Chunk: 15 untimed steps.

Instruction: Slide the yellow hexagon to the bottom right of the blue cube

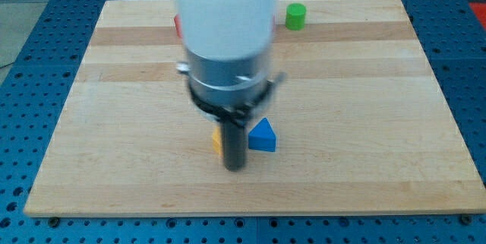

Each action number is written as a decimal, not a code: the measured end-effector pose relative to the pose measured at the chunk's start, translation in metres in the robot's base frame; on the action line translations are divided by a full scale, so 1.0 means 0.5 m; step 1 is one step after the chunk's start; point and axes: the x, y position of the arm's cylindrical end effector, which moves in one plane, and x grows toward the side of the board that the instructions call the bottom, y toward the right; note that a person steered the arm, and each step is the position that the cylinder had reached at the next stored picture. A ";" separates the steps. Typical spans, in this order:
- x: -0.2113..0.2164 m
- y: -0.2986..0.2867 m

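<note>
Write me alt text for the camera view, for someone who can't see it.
A robot arm's straight dark rod stands on a pale wooden board, my tip near the view's bottom centre, with a mostly hidden yellow block just left of the rod and a blue block just right. A green cylinder sits near the top edge, and a red block peeks from behind the arm.

Four blocks show on the worktop (364, 122). There is one blue block (263, 136), and it looks like a triangle from here. There is one yellow block (217, 142), mostly hidden behind the rod, so its shape is hard to tell. There is one green block (295, 16), round like a little can. There is one red block (177, 25), only an edge showing beside the arm. There is one dark rod, with one tip (235, 167).
</note>
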 end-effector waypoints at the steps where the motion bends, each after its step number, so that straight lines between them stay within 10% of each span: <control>1: -0.043 -0.060; 4: -0.223 -0.057; 6: -0.119 -0.038; 8: -0.274 -0.012; 10: -0.182 -0.003; 15: -0.269 0.040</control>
